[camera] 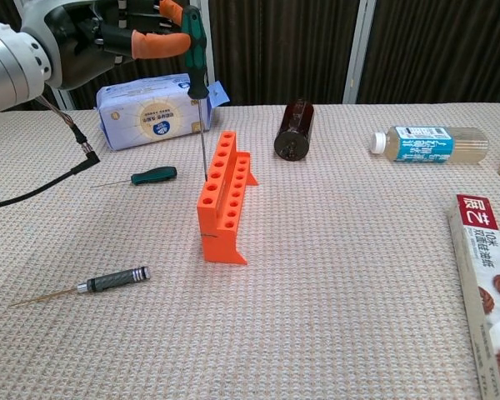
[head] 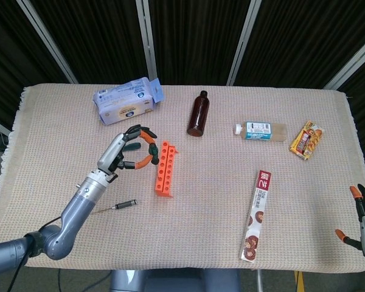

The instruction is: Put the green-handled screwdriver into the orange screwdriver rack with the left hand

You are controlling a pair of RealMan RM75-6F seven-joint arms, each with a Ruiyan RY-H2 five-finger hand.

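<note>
My left hand [camera: 100,37] grips the green-handled screwdriver [camera: 194,48] upright, shaft pointing down. Its tip hangs at the left edge of the orange screwdriver rack [camera: 225,200], level with the top row of holes. I cannot tell whether the tip is inside a hole. In the head view the left hand [head: 126,152] sits just left of the rack [head: 165,168], fingers curled toward it. My right hand [head: 364,220] is at the lower right corner, over the table, holding nothing, fingers spread.
A second green-handled screwdriver [camera: 154,175] and a black-handled one [camera: 112,282] lie left of the rack. A tissue pack [camera: 150,108], brown bottle [camera: 294,129] and water bottle [camera: 429,143] lie behind. A biscuit box [camera: 487,292] and snack packet [head: 307,140] are at the right.
</note>
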